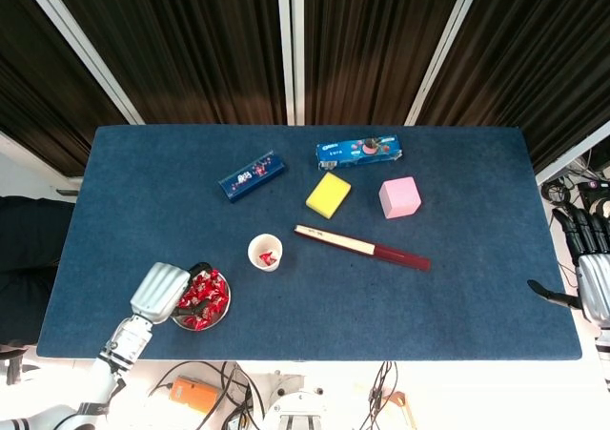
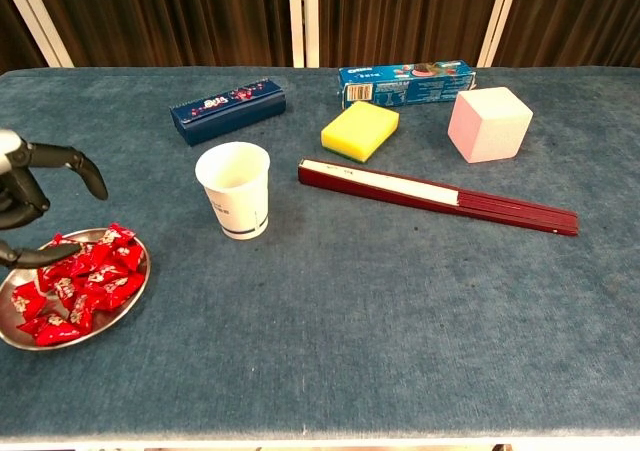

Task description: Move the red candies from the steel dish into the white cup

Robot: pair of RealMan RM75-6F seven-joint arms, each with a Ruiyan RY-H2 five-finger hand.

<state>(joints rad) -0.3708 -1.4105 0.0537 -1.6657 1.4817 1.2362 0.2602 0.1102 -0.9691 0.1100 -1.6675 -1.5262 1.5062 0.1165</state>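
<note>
The blue table (image 1: 477,287) fills the centre of the head view. A closed dark red folding fan (image 2: 440,197) lies right of centre in the chest view, with a pink cube (image 2: 489,123) and a blue biscuit box (image 2: 405,81) above it, a yellow sponge (image 2: 359,130) at upper centre, and a dark blue box (image 2: 228,110) at upper left. The steel dish (image 2: 128,299), lower left, holds a pile of red candies (image 2: 80,281). The white cup (image 2: 236,190) stands upright right of the dish; the head view shows one red candy (image 1: 268,257) inside it. The left hand (image 1: 162,292) hovers at the dish's left edge, fingers spread, holding nothing. The right hand (image 1: 593,277) sits off the table at the right frame edge, fingers spread, empty.
</note>
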